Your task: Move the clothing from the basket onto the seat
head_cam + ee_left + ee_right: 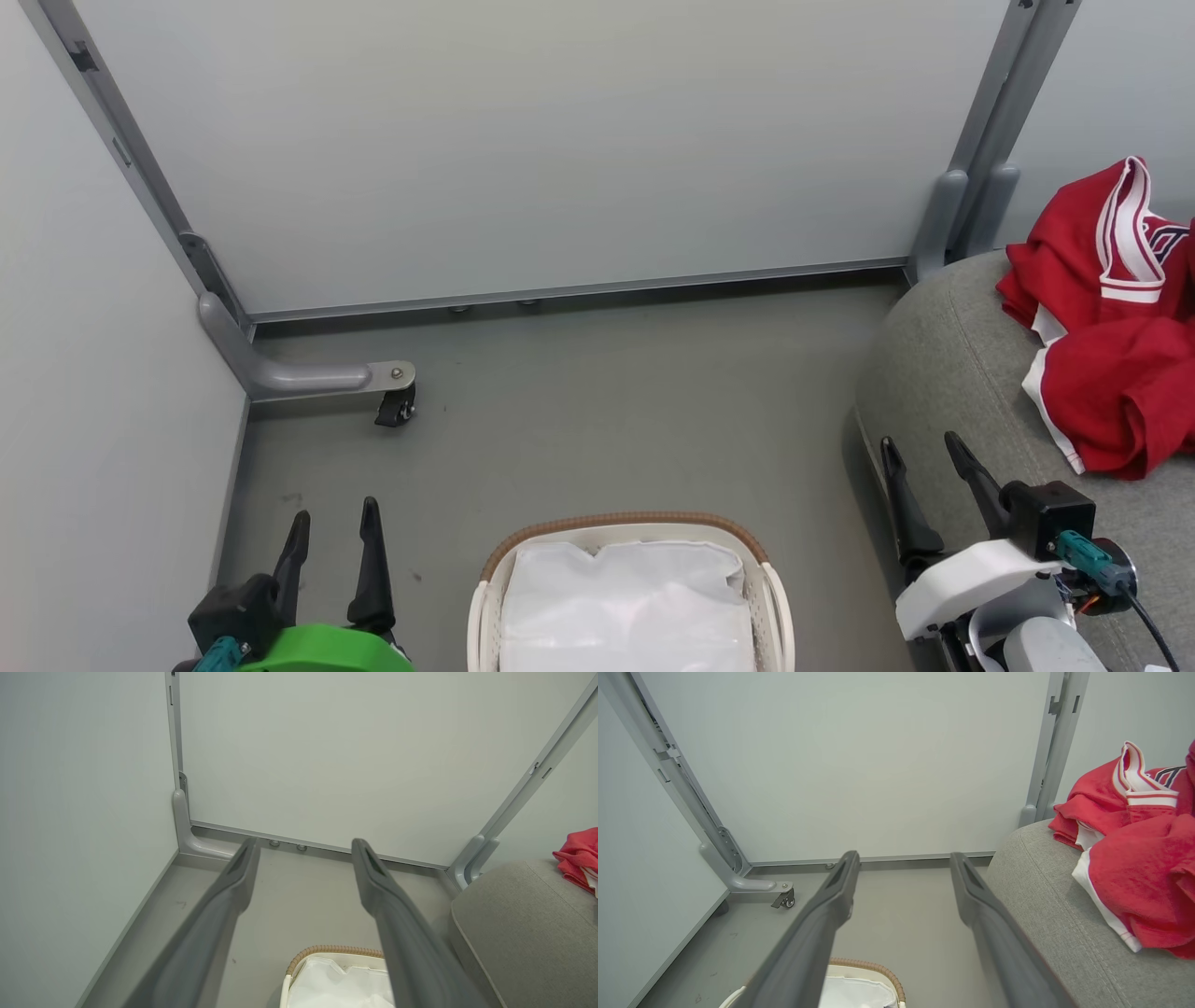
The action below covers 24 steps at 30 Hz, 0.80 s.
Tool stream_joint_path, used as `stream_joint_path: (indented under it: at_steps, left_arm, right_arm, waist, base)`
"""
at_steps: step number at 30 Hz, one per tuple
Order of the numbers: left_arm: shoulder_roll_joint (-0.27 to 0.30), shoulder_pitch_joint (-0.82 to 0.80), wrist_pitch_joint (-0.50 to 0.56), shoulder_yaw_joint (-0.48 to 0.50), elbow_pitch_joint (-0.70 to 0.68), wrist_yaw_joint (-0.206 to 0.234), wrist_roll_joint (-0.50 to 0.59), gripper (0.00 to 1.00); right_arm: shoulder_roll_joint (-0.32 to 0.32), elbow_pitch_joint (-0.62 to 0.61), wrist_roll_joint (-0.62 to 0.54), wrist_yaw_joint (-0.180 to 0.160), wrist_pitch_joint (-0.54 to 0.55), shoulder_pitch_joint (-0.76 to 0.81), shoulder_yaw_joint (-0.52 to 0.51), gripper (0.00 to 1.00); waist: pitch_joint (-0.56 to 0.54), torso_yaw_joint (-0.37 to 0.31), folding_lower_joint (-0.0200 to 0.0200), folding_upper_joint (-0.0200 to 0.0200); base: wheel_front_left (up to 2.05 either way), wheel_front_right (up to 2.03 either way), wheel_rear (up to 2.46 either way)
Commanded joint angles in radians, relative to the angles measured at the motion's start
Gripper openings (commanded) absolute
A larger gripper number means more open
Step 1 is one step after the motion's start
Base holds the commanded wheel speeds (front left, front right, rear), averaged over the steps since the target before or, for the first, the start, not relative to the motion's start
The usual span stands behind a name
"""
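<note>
The left claw (336, 509) hangs low over the floor (607, 401) just left of the basket (616, 520), its two dark fingers spread wide with nothing between them; the right claw (920, 441) is equally wide and empty, hovering at the near edge of the seat (943, 373) with its fingers pointing up along the grey fabric. Neither claw touches cloth. Between them, at the bottom of the head view, the basket stands on the floor with its brown woven rim toward the wall, and what can be seen inside it is the white liner (625, 597), crumpled and bare of anything red; the basket's near half is cut off by the picture edge, so I cannot tell what lies there. Further right, the clothing (1111, 355) sits in a loose red heap on top of the seat, white striped trim and a bit of dark lettering showing, well apart from the basket and clear of the seat's rounded edge. Judging from this, the move looks done or very nearly so: both garments appear to be in that heap, and what is left is at most a check of the basket's hidden part
</note>
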Motion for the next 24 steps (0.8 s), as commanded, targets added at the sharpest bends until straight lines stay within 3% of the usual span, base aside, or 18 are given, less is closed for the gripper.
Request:
stream_joint_path:
  at_steps: [1,5,6,10,24]
  left_arm:
    - [0.001,-0.014,0.001,0.000,0.000,0.003,0.003,1.00]
    - [0.001,-0.015,0.001,0.001,-0.004,-0.007,-0.016,1.00]
    - [0.001,-0.015,0.001,0.002,-0.005,-0.008,-0.018,0.00]
    - [-0.002,0.006,0.004,0.003,0.024,-0.003,-0.019,0.00]
    - [-0.001,-0.019,0.074,0.043,0.005,-0.015,-0.248,0.00]
  right_arm:
    - [-0.004,0.003,-0.007,-0.001,0.000,-0.001,-0.001,1.00]
    - [-0.004,-0.002,-0.009,-0.001,0.000,-0.003,0.000,1.00]
    - [-0.004,-0.003,-0.010,-0.001,0.000,-0.004,0.000,0.00]
    - [0.006,0.024,0.006,0.000,0.005,0.010,-0.003,0.00]
    - [0.004,-0.003,0.271,0.000,0.076,0.009,-0.026,0.00]
  waist:
    - [0.001,0.001,0.0001,0.0000]
    - [0.004,0.001,0.0001,0.0000]
    - [0.005,0.001,0.0001,0.0000]
    - [0.004,0.001,0.0001,0.0000]
    - [0.008,-0.007,0.0001,0.0000]
  base:
    - [0.00,0.00,0.00]
    - [0.00,0.00,0.00]
    - [0.00,0.00,0.00]
    - [0.00,0.00,0.00]
    - [0.00,0.00,0.00]
